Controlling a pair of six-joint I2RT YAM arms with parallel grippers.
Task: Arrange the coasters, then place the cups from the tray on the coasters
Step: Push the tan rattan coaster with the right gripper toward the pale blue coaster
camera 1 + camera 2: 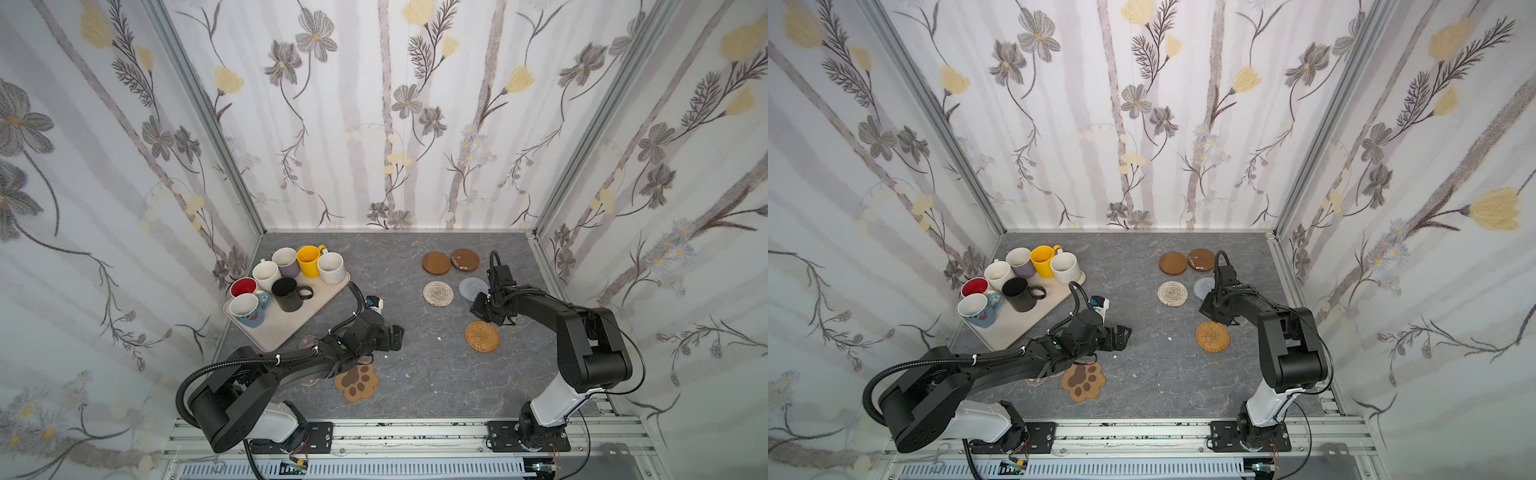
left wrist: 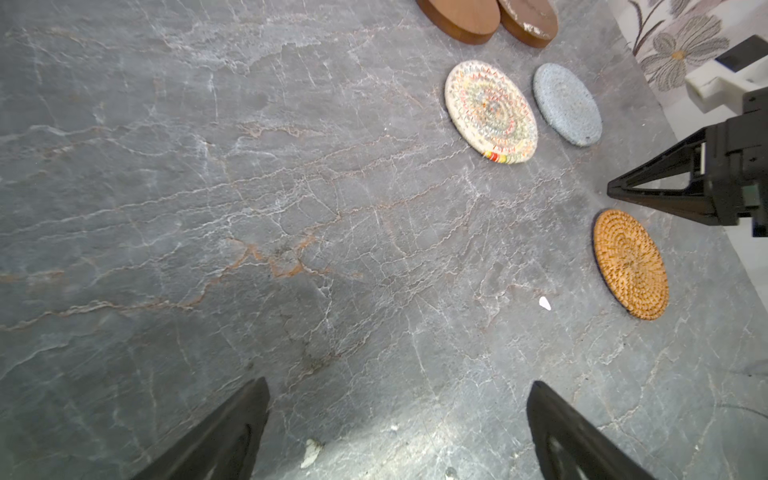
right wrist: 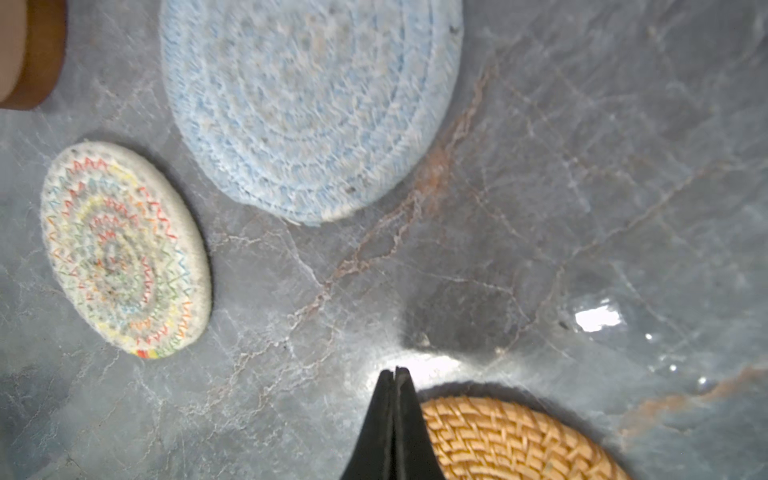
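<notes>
Several cups stand on the beige tray [image 1: 286, 332] at the back left, among them a yellow cup [image 1: 308, 259] and a black cup [image 1: 286, 294]. At the right lie two brown discs [image 1: 436, 263], a pale woven coaster [image 1: 438, 293], a grey coaster [image 3: 307, 104] and a tan rattan coaster [image 1: 482, 336]. The paw coaster [image 1: 357, 381] lies near the front. A clear coaster [image 1: 308, 341] peeks out beside the left arm. My left gripper [image 2: 399, 384] hangs open over bare table. My right gripper [image 3: 394, 370] is shut and empty, its tip at the rattan coaster's far edge.
Flowered walls close in the table on three sides. Small white chips [image 2: 544, 303] lie on the grey marble top [image 1: 415, 257] between the arms. The arms' bases stand on a metal rail [image 1: 415, 436] along the front edge.
</notes>
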